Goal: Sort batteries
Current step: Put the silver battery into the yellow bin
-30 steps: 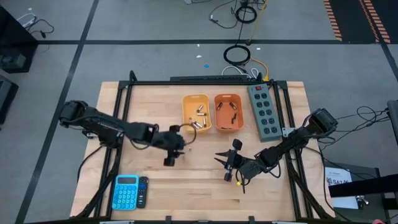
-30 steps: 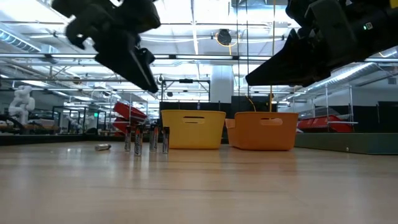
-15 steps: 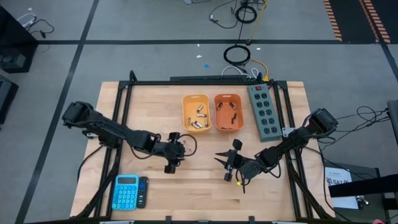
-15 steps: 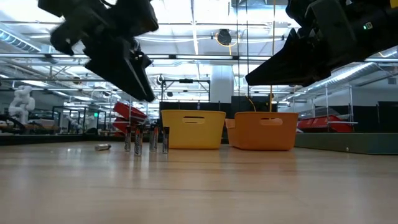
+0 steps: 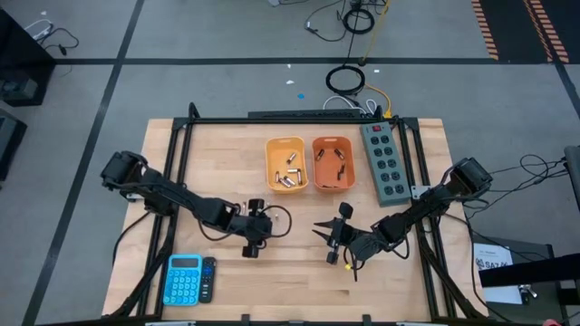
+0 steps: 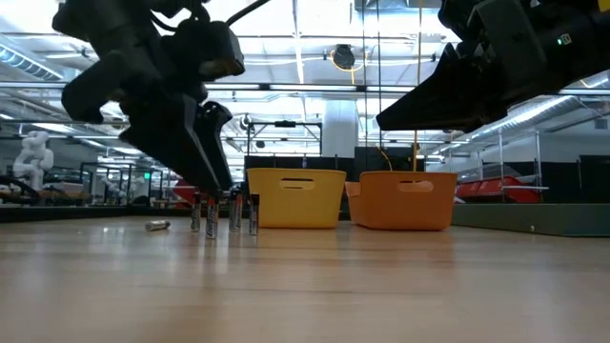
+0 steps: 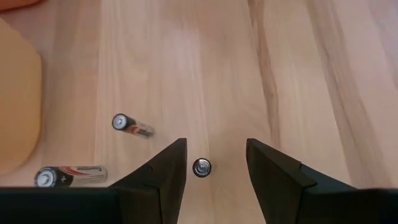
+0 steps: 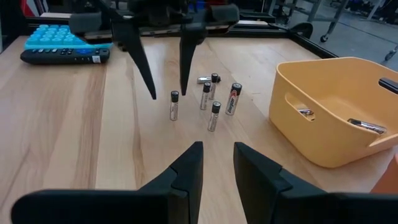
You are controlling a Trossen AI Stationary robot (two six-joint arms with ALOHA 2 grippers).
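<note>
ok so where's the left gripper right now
In the high view the left gripper hangs open over the standing batteries, near the table's middle, in front of the yellow bin.

- Grey floor (image 5: 181,36) lay around the wooden table (image 5: 227,290), crossed by dark lines
- Coiled cables (image 5: 345,80) lay behind it
- Bright ceiling lights (image 6: 305,19) lit the hall

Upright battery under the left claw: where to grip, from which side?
Grip the upright battery on its round side wall, just below the cap, coming straight down. It stands on end, and the left claw, open, already straddles it. Neighbouring batteries stand apart, so there looks to be finger room.
</note>
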